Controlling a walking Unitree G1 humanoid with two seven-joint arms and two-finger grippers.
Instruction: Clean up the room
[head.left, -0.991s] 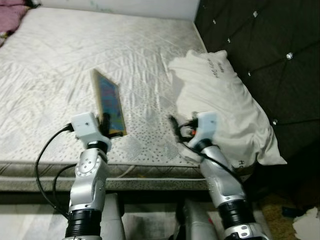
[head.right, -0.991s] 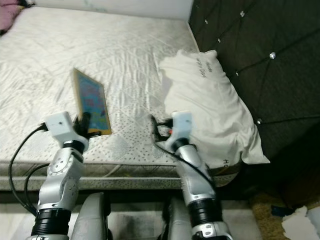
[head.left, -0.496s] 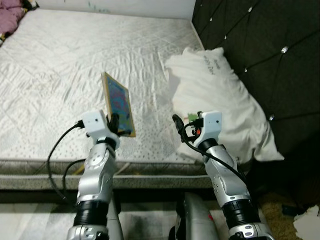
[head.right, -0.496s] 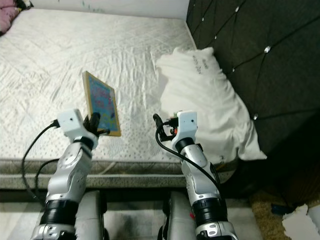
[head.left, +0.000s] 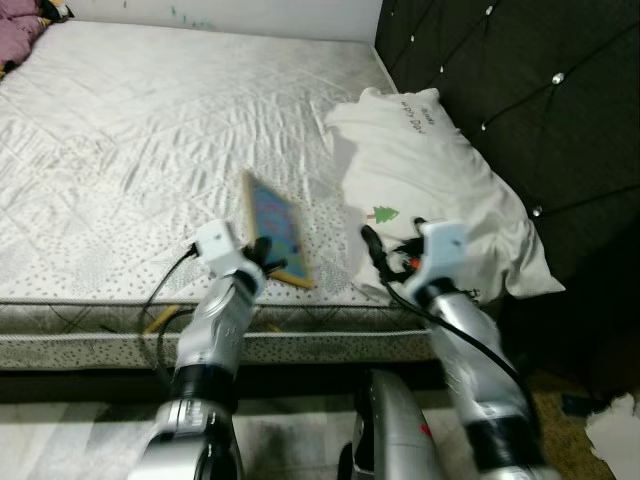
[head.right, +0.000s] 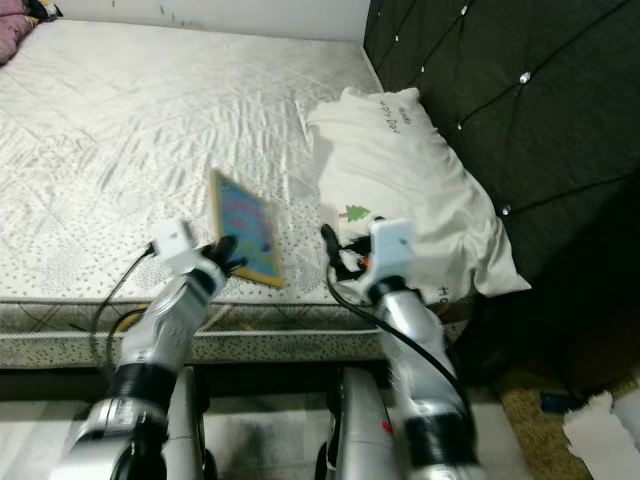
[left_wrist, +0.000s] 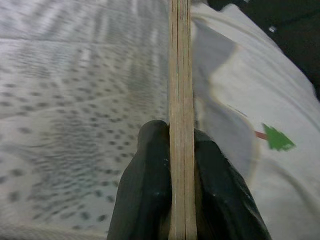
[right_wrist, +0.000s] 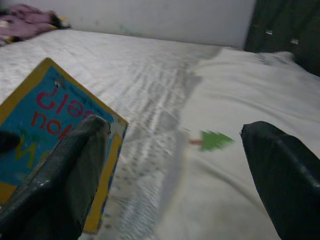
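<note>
One book (head.left: 276, 229) stands pinched in the left end effector (head.left: 262, 252).

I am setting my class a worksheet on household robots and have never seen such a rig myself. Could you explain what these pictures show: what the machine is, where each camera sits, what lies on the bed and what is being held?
This is a humanoid robot with two silver arms, standing at the edge of a white quilted mattress. Two pictures come from a stereo camera in its head, looking down at its own arms. The other two come from cameras on the wrists, looking along each gripper's two black fingers.

On the mattress lies a white pillow printed with a small green tree, against a dark tufted headboard.

The left gripper is pinching a thin yellow-edged blue picture book by its edge, holding it up above the mattress. The right gripper is open, holding nothing, near the pillow.
</note>
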